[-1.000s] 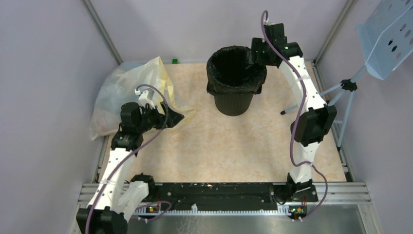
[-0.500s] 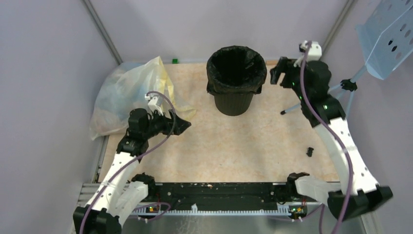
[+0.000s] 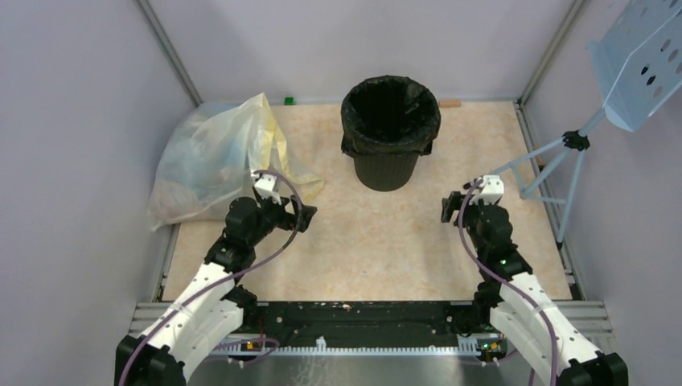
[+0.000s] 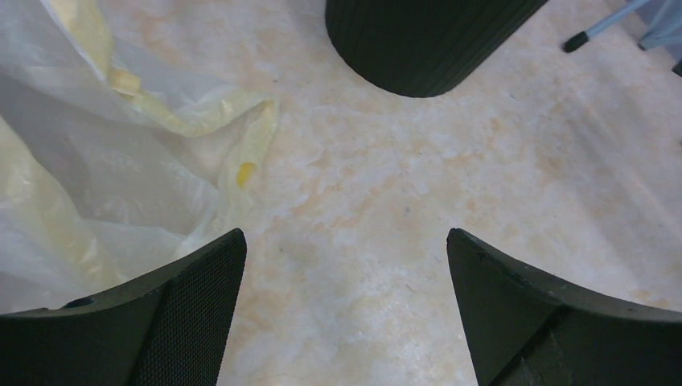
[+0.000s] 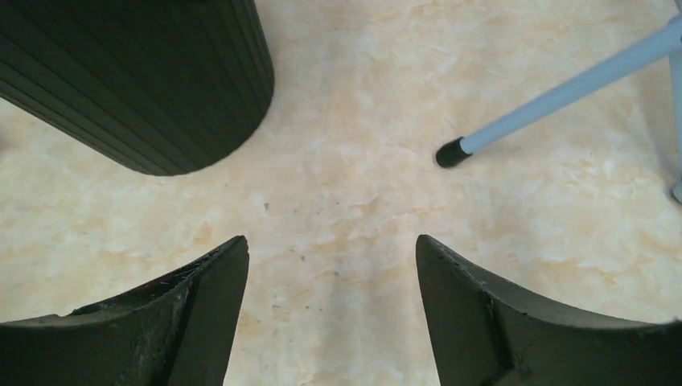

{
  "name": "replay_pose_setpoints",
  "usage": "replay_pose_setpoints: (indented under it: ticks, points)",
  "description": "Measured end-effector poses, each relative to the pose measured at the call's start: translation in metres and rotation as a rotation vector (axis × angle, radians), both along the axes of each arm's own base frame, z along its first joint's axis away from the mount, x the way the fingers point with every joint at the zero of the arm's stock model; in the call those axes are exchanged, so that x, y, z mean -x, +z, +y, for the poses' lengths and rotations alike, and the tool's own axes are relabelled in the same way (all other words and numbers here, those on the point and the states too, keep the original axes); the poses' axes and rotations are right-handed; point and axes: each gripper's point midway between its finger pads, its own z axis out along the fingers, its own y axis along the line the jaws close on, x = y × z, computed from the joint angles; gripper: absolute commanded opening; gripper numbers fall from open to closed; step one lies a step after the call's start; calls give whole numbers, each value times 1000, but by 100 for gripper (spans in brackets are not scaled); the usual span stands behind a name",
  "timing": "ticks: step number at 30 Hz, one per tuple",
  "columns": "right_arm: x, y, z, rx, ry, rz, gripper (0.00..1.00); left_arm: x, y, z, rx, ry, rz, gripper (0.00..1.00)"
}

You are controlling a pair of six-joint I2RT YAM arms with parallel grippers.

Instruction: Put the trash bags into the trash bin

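**A:** Start at the near edge. How does the left gripper (image 3: 304,215) stand?

**B:** Its jaws are spread as wide as they go. Nothing lies between them but bare table (image 4: 378,201). It hangs low over the left half, aimed toward the far side.

**A:** Is it touching anything?

**B:** In its wrist view one jaw overlaps the edge of the pale-yellow bag (image 3: 205,157). Whether the two actually meet I cannot tell.

**A:** And the right gripper (image 3: 449,207)?

**B:** Parted as well, and holding nothing. It hangs over the right half, roughly level with the left one, and points the same way. Ahead of it and to its right, the rubber foot of a tripod leg (image 5: 452,153) rests on the table.

**A:** Where is the trash bin (image 3: 386,170)?

**B:** At the far middle of the table, well apart from both grippers. It lies farther back than either gripper, on a line that runs between them. It stands upright, so its long axis is vertical. The narrow base is on the table and the mouth faces up. Both wrist views show the ribbed lower wall.

**A:** And the trash bag (image 3: 390,112)?

**B:** It is inside the bin as a lining, running along the same vertical axis with its mouth open upward. Its glossy edge is folded out over the rim and hangs crinkled down the upper wall all round. I cannot make out the handles.

**A:** Anything beyond?

**B:** Off the right edge, the tripod carries a pale-blue perforated panel (image 3: 639,56), which is tilted.
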Motion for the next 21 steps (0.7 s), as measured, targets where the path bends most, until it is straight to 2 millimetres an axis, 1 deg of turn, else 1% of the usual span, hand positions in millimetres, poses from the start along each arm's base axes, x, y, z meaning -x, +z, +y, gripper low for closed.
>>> replay_pose_setpoints:
  ticks: [2,4,8,12,14,17,19,21]
  points:
    - [4,-20,-5,13,-15,-15,76,-8,-2,5,-35,26,-26,99]
    - [3,-30,-8,24,-30,-31,77,-15,-2,10,-74,44,-77,99]
    - [-10,-33,-11,39,-55,-62,79,-26,-6,23,-143,103,-136,99]
    - [-23,-37,-17,91,-74,-81,79,-35,-16,42,-209,196,-172,99]
    - [-29,-40,-27,88,-103,-104,78,-37,-22,53,-242,245,-194,99]
    - [-34,-53,-45,96,-161,-99,77,-42,-32,67,-291,308,-210,99]
    - [-38,-66,-54,120,-188,-70,74,-45,-40,76,-318,344,-213,99]
    - [-41,-71,-59,138,-196,-64,68,-48,-48,86,-340,378,-208,99]
